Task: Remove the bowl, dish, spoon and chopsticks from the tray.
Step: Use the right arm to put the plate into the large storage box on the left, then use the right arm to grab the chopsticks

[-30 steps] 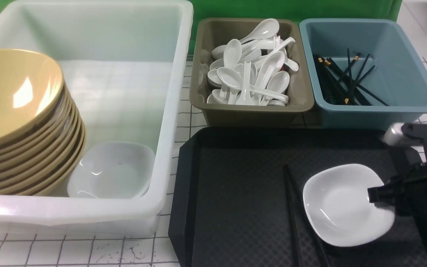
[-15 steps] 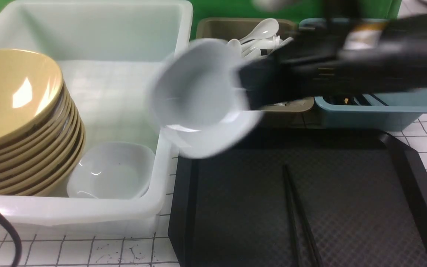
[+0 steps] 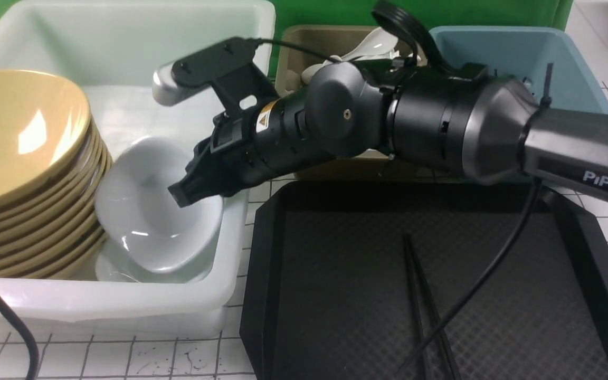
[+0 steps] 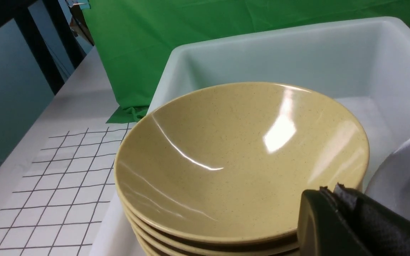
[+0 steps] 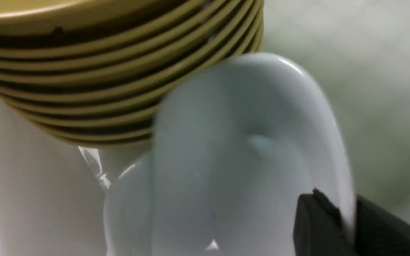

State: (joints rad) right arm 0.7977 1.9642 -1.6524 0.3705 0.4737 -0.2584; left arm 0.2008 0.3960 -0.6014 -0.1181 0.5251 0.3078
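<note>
My right gripper reaches into the white tub, shut on the rim of the white dish. The dish hangs tilted, leaning towards the stack of yellow bowls, over a second white dish. In the right wrist view the rim sits between the gripper's two fingers. My left gripper is shut on nothing beside the top bowl; the front view does not show it. The black chopsticks lie on the black tray. White spoons show behind the arm.
A grey-brown tub with the spoons and a blue tub stand behind the tray, largely covered by my right arm. A black cable hangs from that arm across the tray. Another cable crosses the tub's front left corner.
My right arm has lifted the white dish off the tray and carried it left into the white tub. Only the chopsticks remain on the tray.
</note>
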